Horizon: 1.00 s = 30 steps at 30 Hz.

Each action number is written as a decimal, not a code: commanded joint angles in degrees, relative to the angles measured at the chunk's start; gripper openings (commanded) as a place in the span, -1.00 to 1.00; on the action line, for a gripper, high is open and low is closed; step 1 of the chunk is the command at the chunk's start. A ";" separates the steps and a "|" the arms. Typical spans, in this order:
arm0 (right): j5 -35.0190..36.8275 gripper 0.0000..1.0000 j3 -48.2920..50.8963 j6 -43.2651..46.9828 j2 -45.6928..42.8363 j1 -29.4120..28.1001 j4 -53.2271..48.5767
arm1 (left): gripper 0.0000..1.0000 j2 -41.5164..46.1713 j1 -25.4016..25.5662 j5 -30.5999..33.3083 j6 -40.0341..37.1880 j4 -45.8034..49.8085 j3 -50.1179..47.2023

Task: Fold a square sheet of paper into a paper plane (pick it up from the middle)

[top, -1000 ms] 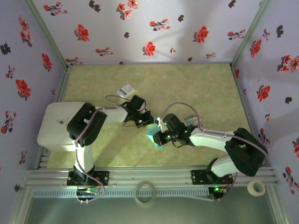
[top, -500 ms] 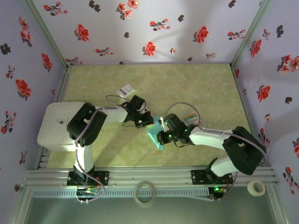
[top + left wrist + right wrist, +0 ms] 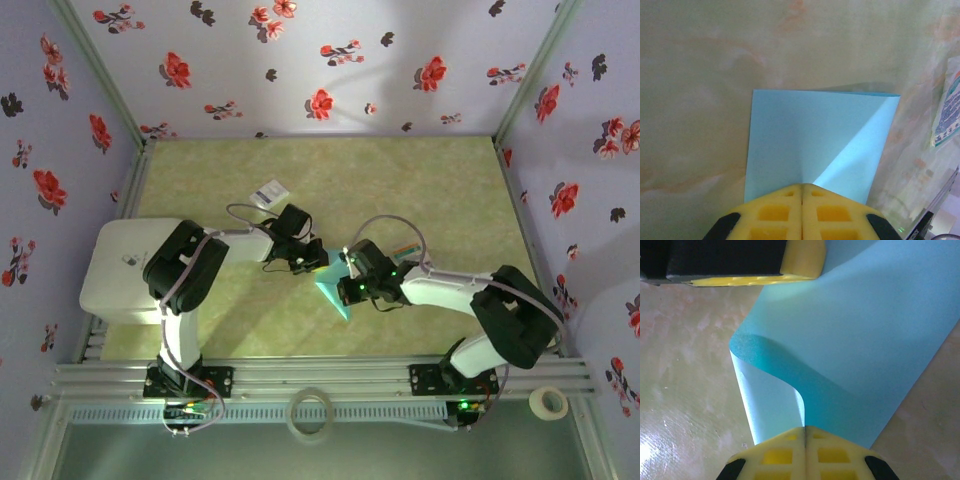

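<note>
Both arms are folded inward with elbows out, wrists converging on the square sheet of paper [image 3: 333,296]. Left pincer [image 3: 308,259] sits at the sheet's far-left edge, jaws pressed flat together, pinching that edge. Right pincer [image 3: 346,287] is at the sheet's right side, jaws clamped on a curled-up edge. The two pincers sit close together.

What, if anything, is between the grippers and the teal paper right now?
Nothing visible. The left gripper and right gripper are each shut on an edge of the paper; the printed card lies off to the side.
</note>
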State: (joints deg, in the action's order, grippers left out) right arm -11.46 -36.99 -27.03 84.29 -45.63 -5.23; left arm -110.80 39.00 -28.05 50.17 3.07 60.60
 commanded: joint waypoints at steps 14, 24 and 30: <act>3.37 -0.96 -1.66 0.48 1.71 0.78 -2.25 | -0.87 0.95 0.33 0.88 -1.17 2.38 -0.22; 2.48 -0.97 -1.85 0.48 2.34 0.89 -2.41 | -0.87 0.94 0.42 0.82 -0.93 2.21 -0.22; 2.53 -0.97 -2.20 0.44 2.89 0.89 -2.78 | -0.87 0.94 0.37 0.89 -1.04 2.38 -0.07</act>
State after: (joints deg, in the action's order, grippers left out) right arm -10.00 -37.54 -27.05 86.37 -45.25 -6.39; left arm -110.80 39.00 -28.05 50.17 3.07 60.60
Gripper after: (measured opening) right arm 0.058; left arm 0.068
